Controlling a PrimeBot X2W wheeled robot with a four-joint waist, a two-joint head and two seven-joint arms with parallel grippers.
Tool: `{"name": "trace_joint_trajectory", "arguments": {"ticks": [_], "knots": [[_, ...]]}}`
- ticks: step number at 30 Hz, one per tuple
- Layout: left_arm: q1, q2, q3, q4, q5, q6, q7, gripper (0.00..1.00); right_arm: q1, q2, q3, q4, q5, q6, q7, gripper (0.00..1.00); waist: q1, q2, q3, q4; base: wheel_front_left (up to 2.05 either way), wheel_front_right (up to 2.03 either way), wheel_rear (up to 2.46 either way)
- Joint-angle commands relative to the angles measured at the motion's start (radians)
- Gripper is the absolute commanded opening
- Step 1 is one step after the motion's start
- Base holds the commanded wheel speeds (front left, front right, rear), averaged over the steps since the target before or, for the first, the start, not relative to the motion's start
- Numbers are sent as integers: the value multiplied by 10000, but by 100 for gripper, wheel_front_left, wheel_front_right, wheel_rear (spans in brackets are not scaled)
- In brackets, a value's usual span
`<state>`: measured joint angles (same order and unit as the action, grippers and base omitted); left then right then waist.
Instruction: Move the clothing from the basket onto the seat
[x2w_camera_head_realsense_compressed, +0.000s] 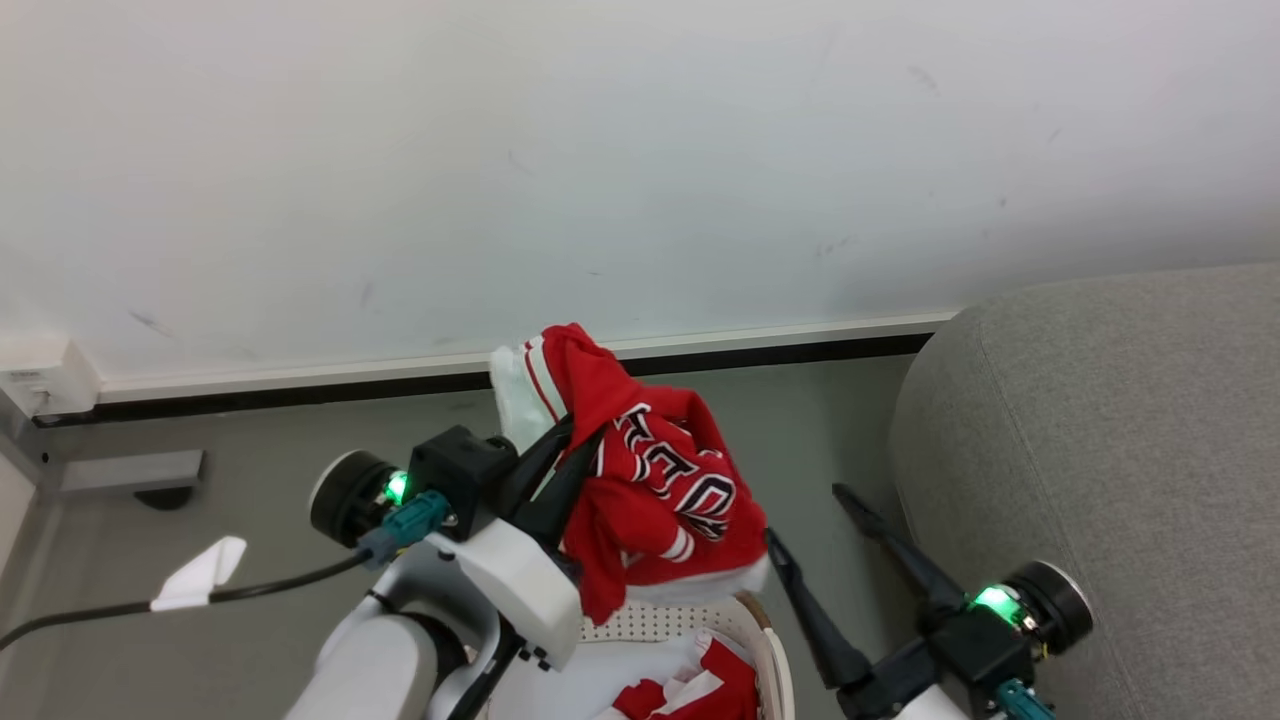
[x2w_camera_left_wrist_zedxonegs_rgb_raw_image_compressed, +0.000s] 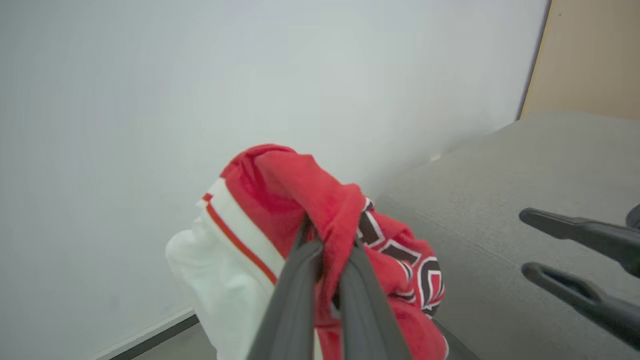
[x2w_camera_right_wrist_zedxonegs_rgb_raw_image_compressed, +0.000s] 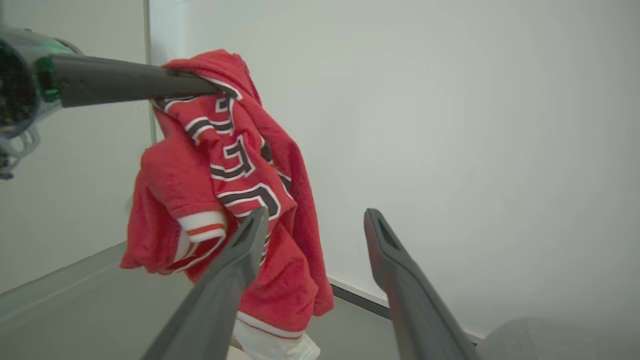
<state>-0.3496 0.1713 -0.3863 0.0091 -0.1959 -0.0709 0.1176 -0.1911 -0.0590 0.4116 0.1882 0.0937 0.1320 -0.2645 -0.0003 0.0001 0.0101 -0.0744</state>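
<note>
The grey seat (x2w_camera_head_realsense_compressed: 1100, 450) lies right of the basket (x2w_camera_head_realsense_compressed: 775, 655). The red lettered jersey (x2w_camera_head_realsense_compressed: 660, 490) hangs above the basket, pinched tight in the left claw (x2w_camera_head_realsense_compressed: 572, 440). Best swing it right, clear of the spread, empty right claw (x2w_camera_head_realsense_compressed: 805, 512), before releasing.

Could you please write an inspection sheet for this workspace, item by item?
Surface: grey seat, nothing seen on its visible part.
Job's things: red lettered garment hangs from the left pincer above the basket; more red clothing lies in it.
Clutter: nothing seen.
Grippers: left pincer shut on the garment; right pincer open, holding nothing.
Cables: black cable with a white tag, at the left.
Surroundings: white wall, grey floor.
</note>
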Motion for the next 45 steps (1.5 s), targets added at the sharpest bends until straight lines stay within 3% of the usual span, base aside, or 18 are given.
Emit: {"name": "trace_joint_trajectory", "arguments": {"ticks": [1, 10, 15, 21, 22, 23, 24, 32, 33, 34, 35, 45], "knots": [[190, 88, 0, -388, -91, 10, 200, 0, -275, -270, 307, 66, -28, -24, 0, 100, 3, -1, -22, -16, 0, 0, 0], [487, -26, -355, -1801, -347, 32, 902, 0, -1748, -1400, 2568, 1420, 800, -24, 2, 100, 3, -1, -184, 174, 0, 0, 0], [609, -88, -613, -2102, -523, -71, 1068, 0, -2746, -1557, 3681, 2246, 1312, -25, 2, 100, 3, -1, -238, 306, 0, 0, 0], [676, -155, -838, -2110, -683, -137, 1122, 0, -3554, -1298, 4405, 2740, 1872, -25, 2, 100, 3, -1, -271, 477, 0, 0, 0], [664, -164, -870, -2069, -701, -130, 1116, 0, -3653, -1254, 4546, 2853, 2015, -25, 3, 67, 3, -1, -283, 519, 0, 0, 0], [655, -194, -900, -2031, -725, -141, 1109, 0, -3718, -1209, 4744, 2930, 2234, -25, 3, 14, 3, -1, -298, 569, 0, 0, 0], [636, -205, -926, -1998, -749, -150, 1102, 0, -3813, -1190, 4903, 2945, 2475, -25, 2, 0, 3, -1, -309, 616, 0, 0, 0], [697, -70, -831, -1787, -625, 59, 983, 0, -3705, -1123, 4409, 2937, 3205, -25, 0, 0, 3, -1, -370, 770, 0, 0, 0], [702, -52, -818, -1770, -617, 57, 936, 5, -3643, -1123, 4255, 2883, 3180, -25, -1, 0, 3, -1, -366, 763, 0, 0, 0], [713, -15, -828, -1754, -602, 46, 884, 39, -3571, -1128, 4083, 2846, 3143, -25, -1, 0, 3, -1, -364, 756, 0, 0, 0], [726, 20, -830, -1722, -581, 36, 825, 97, -3512, -1131, 3899, 2805, 3104, -25, -1, 0, 3, -1, -361, 743, 0, 0, 0], [1032, 243, -876, -1061, -254, 185, 13, 100, -3096, -1362, 2436, 2416, 2788, -25, -1, 0, 3, -1, -231, 354, 0, 0, 0]]}}
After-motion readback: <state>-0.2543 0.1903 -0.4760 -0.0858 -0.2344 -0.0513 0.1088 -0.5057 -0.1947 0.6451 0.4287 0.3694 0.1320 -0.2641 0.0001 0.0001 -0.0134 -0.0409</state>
